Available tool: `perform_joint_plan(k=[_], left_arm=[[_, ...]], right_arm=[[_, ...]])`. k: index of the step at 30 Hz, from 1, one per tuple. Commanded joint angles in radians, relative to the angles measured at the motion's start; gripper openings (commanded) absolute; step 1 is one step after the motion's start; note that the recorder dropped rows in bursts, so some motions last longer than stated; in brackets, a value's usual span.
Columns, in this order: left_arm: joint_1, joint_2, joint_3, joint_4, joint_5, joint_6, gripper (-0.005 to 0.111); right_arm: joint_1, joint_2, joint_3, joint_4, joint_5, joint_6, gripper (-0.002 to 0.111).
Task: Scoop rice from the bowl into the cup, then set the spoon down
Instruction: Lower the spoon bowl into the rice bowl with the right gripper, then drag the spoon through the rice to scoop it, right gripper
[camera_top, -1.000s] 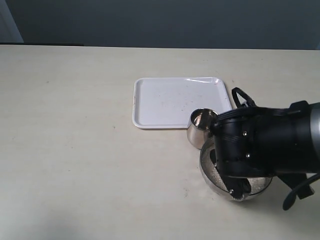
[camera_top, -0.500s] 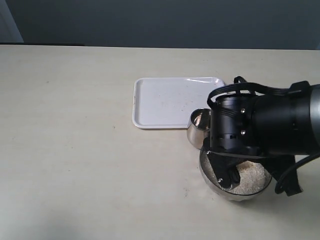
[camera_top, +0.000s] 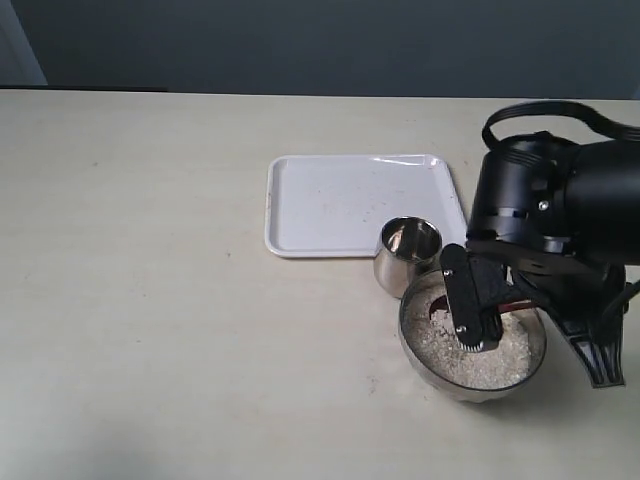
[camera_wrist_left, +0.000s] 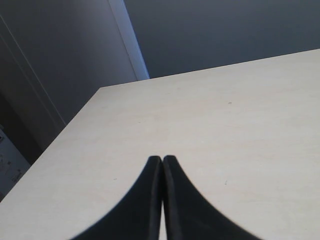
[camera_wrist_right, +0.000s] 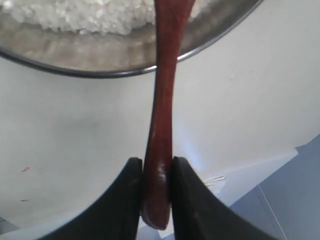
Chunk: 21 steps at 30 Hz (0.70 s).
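Rice lies in the bowl, just beside the cup and near a white tray. The right gripper clamps the spoon by its handle, head in the bowl. The left gripper is closed on nothing above the table.

The right gripper pinches the spoon near the end of its handle, with both black fingers pressed against the glossy wood. The handle runs away from the jaws, crosses the bowl at its rim and goes in over the rice. The spoon's head is cut off by the frame, so its load cannot be told. Pale table lies beneath.
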Motion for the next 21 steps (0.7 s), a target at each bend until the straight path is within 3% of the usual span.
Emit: perform_joint_plan(k=[1, 8, 13, 21], left_arm=[[0.000, -0.005, -0.002, 0.003, -0.012, -0.004, 0.001], [0.000, -0.005, -0.002, 0.003, -0.012, -0.004, 0.001], [0.000, -0.005, -0.002, 0.003, -0.012, -0.004, 0.001], [0.000, -0.005, -0.002, 0.003, -0.012, -0.004, 0.001]], right_arm=[[-0.010, -0.025, -0.006, 0.037, 0.003, -0.020, 0.000], [-0.010, -0.045, -0.006, 0.058, 0.003, -0.032, 0.000], [-0.010, -0.041, -0.006, -0.101, 0.003, -0.011, 0.000], [-0.010, 0.030, -0.006, -0.108, 0.003, -0.017, 0.000]])
